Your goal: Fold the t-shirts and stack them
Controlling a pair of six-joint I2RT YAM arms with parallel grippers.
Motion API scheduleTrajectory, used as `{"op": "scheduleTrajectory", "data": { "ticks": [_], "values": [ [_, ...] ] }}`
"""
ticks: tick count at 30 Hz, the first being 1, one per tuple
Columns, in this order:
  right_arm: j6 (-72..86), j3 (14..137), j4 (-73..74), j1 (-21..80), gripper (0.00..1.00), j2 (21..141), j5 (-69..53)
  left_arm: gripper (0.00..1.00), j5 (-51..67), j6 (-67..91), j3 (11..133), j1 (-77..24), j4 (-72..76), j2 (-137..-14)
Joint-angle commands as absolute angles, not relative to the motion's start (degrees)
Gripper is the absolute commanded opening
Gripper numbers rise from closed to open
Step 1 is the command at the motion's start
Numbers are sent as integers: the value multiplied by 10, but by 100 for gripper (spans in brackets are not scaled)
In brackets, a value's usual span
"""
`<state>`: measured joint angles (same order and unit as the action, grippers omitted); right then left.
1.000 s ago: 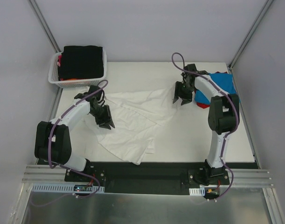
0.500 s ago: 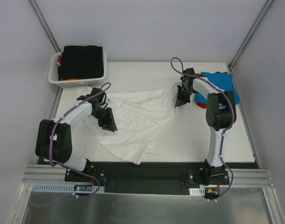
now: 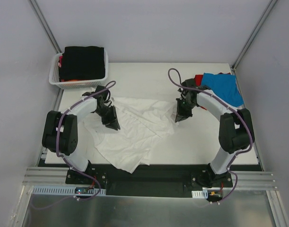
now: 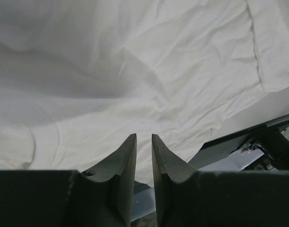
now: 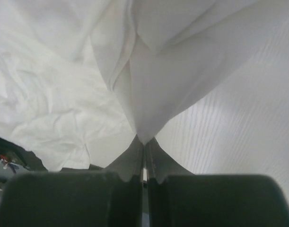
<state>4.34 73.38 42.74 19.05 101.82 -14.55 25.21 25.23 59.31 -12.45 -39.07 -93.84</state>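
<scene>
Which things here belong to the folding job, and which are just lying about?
Job: white t-shirt, pinched by the right pincer; blue t-shirt; red t-shirt; black t-shirt.
Lying about: white lattice basket holding the black one.

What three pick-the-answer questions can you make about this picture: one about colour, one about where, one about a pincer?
1. What colour is the top t-shirt in the basket? A orange B black C green
2. Where is the blue t-shirt? A in the basket B the table's far right corner C under the left arm
3. What is the right pincer doing? A gaping open B holding the basket C pinching the white t-shirt
Answers: B, it shows black; B, it lies there; C, cloth nipped between shut fingers.
</scene>
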Motion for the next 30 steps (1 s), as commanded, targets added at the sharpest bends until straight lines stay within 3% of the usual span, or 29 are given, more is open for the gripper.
{"op": "scheduleTrajectory", "data": {
  "ticks": [1, 18, 19, 22, 25, 30],
  "values": [
    [55, 722, 510, 226, 1, 921, -154, 19, 254, 222, 627, -129, -393, -954],
    [44, 677, 697, 263, 1, 812, -135, 20, 240, 207, 640, -129, -401, -951],
    [45, 668, 699, 265, 10, 811, -134, 20, 239, 207, 641, -129, -403, -950],
    [44, 664, 685, 266, 50, 804, -131, 20, 239, 206, 645, -129, -407, -948],
    [47, 684, 661, 267, 65, 809, -134, 20, 243, 209, 653, -129, -410, -951],
    [41, 714, 634, 268, 65, 822, -153, 20, 250, 219, 658, -129, -413, -949]
  ]
}}
